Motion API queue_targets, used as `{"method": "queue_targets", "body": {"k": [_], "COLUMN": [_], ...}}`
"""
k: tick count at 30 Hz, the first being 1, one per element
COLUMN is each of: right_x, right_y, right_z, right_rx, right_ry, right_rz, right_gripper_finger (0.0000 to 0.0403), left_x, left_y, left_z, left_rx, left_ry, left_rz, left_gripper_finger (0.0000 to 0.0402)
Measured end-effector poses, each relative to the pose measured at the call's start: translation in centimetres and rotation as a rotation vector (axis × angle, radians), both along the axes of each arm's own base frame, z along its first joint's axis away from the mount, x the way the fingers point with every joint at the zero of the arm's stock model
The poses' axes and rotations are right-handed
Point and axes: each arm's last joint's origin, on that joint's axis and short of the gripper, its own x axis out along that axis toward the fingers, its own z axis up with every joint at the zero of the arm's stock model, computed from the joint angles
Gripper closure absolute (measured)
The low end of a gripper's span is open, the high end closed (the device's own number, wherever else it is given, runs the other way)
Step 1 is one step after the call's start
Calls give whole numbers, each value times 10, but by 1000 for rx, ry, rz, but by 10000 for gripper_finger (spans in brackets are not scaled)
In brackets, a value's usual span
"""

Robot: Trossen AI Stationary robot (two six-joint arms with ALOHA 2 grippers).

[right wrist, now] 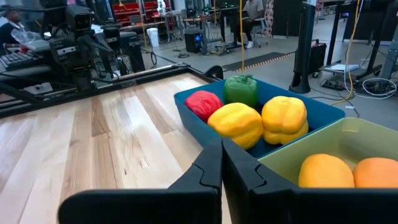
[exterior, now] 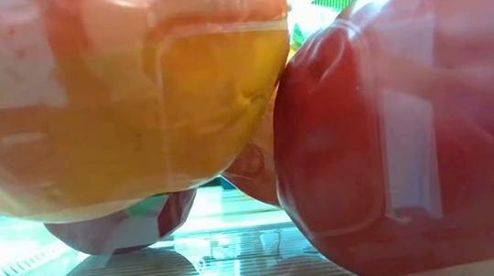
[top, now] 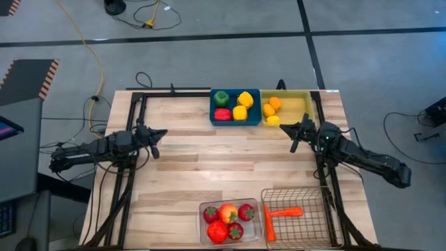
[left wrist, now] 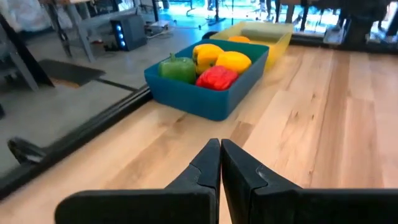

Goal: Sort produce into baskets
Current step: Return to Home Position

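Risk is slight; right gripper (top: 294, 134), fingers pressed together, sits near yellow tray (top: 300, 108); a wide swing could clip it; left gripper (top: 158, 134), likewise closed, waits apart.

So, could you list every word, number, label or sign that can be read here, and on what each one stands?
No text can be read in any view.
Blue tray, yellow tray, clear bin, wire basket: no labels visible.
Left gripper, right gripper, both shut above the table: no markings visible.
Screen left of the table: lit, too small to read.
Floor mat with striped edges: warning stripes only, no words.
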Motion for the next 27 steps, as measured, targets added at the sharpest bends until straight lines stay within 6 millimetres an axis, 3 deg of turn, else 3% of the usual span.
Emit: {"method": "queue_targets", "body": {"k": [5, 27], "right_x": [0, 0], "right_y": [0, 0], "right_z": [0, 0], "right_rx": [0, 0], "right_ry": [0, 0], "right_rz": [0, 1], "right_gripper_finger": [370, 370], "left_x": [0, 0], "left_y": [0, 0], "left_z": [0, 0], "left_rx": [-82, -29], "left_ry": [-51, -17], "left_rz": [25, 9], "left_gripper_finger": [401, 401]}}
